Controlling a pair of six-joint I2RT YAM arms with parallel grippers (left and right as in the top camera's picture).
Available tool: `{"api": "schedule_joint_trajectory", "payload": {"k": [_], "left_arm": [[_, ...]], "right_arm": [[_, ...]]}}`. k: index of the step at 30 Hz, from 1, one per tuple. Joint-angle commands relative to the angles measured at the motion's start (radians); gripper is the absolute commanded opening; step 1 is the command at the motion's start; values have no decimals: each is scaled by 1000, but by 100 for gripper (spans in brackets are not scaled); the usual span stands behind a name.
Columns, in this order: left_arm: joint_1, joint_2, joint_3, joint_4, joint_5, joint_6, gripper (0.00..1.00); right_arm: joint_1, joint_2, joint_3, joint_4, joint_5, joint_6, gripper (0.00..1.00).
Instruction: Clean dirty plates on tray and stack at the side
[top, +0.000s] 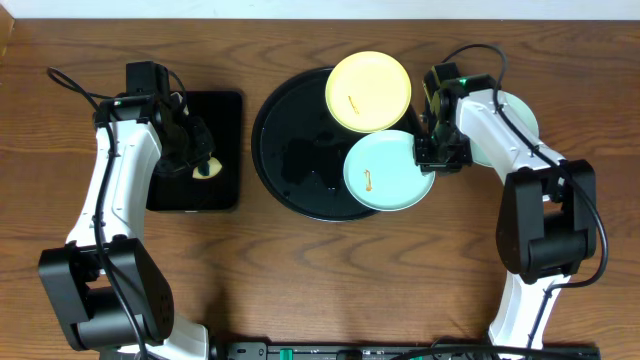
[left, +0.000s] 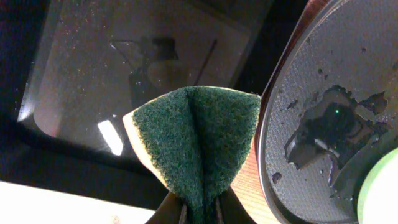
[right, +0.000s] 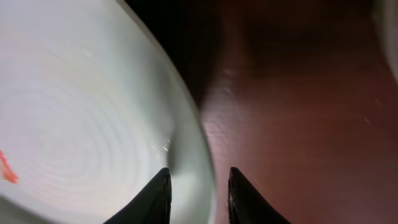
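- I see the left gripper (top: 198, 158) clenched on a green scouring sponge (left: 196, 137), which is folded double between its fingers.
- It hangs over the small rectangular black tray (top: 225, 110), left of the round tray (top: 295, 150).
- The round tray sits mid-table (top: 300, 280). My left wrist view shows wet blotches on its glossy floor.
- The yellow plate (top: 369, 91) lies on the tray's upper right and overhangs the rim. It has one orange smear.
- The mint-green plate (top: 385, 172) lies just below the yellow one, on the tray's lower right. It also overhangs the rim and has an orange smear near its centre.
- A second mint-green plate (top: 522, 112) rests on the table to the right of the tray, partly hidden under the right arm.
- The right gripper (right: 198, 196) is at the right edge of the tray's mint-green plate. Its fingers stand apart with the plate's rim between them.
- The right gripper is not yet pinching the rim but loose around it.
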Motion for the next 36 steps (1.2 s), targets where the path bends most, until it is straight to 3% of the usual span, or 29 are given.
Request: {"api": "schedule_joint_trajectory", "payload": {"k": [1,4,7,15,20,27,36], "left_arm": [[3,10,-17,-3,-10,10,8],[3,10,-17,-3,-10,10,8],[3,10,-17,-3,-10,10,8],[3,10,-17,-3,-10,10,8],[3,10,-17,5,-10,24,8],[3,10,-17,37,-10,191,8],[-26,10,-17,66,65,348,8]], "right_arm": [[7,8,-23,16,-50,-7,27],[6,8,-34,16,-48,-22,22],[6,8,-35,6,-47,-26,2],[6,-23,8,-4,-47,-25,1],[40,-151,89,-4,-42,-3,1],[207,-352,101,123,226,43,1],[359,-288,24,160,443,167,1]]}}
